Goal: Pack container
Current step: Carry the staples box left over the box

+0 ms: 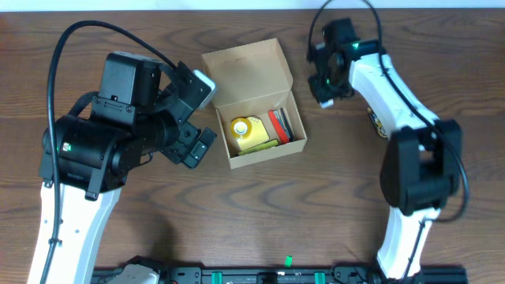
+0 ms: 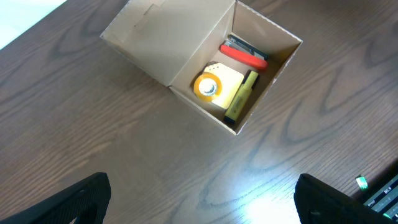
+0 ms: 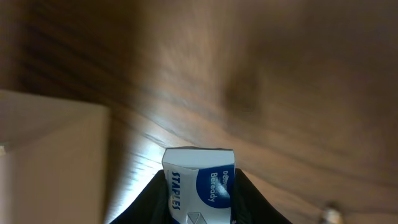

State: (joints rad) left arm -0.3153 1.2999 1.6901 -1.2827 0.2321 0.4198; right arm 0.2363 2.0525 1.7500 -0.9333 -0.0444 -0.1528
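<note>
Fingers (image 3: pixel 140 208) of the right gripper (image 3: pixel 199 199) are clenched on one small blue-and-white staples box (image 3: pixel 199 180). It stands between them, touching both, with STAPLES printed on its near face. Fingers (image 2: pixel 84 199) of the left gripper (image 2: pixel 200 186) are spread wide and released, with only bare wooden table (image 2: pixel 93 124) between them.

One container (image 2: pixel 193 102) is in view: a small rectangular box of plain tan cardboard. Its hinged flap lid (image 2: pixel 168 37) is folded back, so the inside is open from above. It lies ahead of the left fingers, beyond their tips and roughly centred between them, well apart from both. From overhead, it sits on the table between the two grippers, near the right fingers but not touching them. In the right wrist view, a pale cardboard face shows to the left of those fingers.

Inside the container, counted:
- one yellow tape roll (image 2: pixel 207 86), lying on one pale yellow pad (image 2: pixel 231 79);
- one yellow highlighter (image 2: pixel 241 98), just beside the pad against a side wall;
- one flat red item (image 2: pixel 244 57);
- one dark item (image 2: pixel 245 46), touching the red one along the far wall.

What the red and dark items are cannot be told.
</note>
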